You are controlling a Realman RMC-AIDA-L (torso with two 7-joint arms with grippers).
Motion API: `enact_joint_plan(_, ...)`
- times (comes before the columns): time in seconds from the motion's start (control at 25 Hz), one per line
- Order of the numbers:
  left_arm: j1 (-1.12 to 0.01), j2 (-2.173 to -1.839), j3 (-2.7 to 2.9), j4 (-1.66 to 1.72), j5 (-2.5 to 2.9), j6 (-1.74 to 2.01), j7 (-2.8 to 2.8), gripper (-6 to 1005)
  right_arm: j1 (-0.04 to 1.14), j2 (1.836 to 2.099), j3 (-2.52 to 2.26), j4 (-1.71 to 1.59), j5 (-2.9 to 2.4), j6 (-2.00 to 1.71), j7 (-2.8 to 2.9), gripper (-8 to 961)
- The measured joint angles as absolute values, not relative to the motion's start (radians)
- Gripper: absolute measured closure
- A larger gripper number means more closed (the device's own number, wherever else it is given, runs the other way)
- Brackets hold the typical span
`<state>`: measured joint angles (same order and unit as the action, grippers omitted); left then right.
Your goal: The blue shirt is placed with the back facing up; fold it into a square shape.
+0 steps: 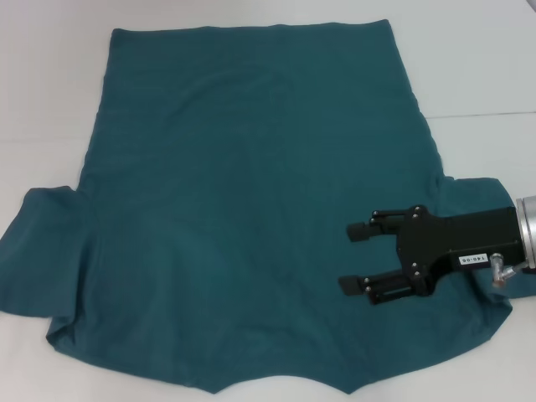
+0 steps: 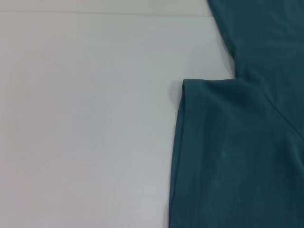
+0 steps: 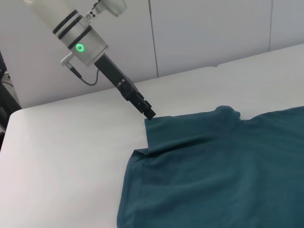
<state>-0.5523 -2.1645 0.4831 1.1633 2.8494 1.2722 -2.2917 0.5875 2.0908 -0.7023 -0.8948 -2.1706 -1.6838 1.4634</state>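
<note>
Blue shirt (image 1: 251, 209), a large plain teal-blue short-sleeved T-shirt of soft matte knit, lies spread flat over the white tabletop (image 1: 50, 100), its straight hem at the far side and its shoulders toward the robot. Its near edge lies within the head view, and the curved neckline can be made out there. One short sleeve (image 1: 46, 251) spreads out on the robot's left; the other is partly covered by the right arm. In the left wrist view only a sleeve hem and part of the body of the shirt (image 2: 237, 156) show against the bare tabletop (image 2: 85, 118), and that arm's own tool is not in the picture.

The right tool (image 1: 353, 258), black with two padded fingers (image 1: 360, 231), hovers over the shirt's right part with its fingers spread apart and nothing between them; whether the pads touch the cloth cannot be told.

The left tool (image 3: 148, 114), seen from the right wrist, hangs on a silver wrist with a green light, its tip at the sleeve's edge (image 3: 156, 124). Whether its fingers are apart or together cannot be told.
</note>
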Motion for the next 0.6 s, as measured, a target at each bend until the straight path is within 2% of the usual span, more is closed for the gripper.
enact_joint_plan(0.04, -0.552, -2.164, 0.482, 1.161, 2.850, 1.271, -2.292, 350, 0.588, 2.091, -0.702, -0.895, -2.171, -1.684, 1.463, 68)
enact_joint_plan(0.6, -0.550, -2.164, 0.482, 1.137, 2.854, 1.245, -2.292, 359, 0.591, 2.091, -0.703, -0.894, -2.171, -1.689, 1.463, 68)
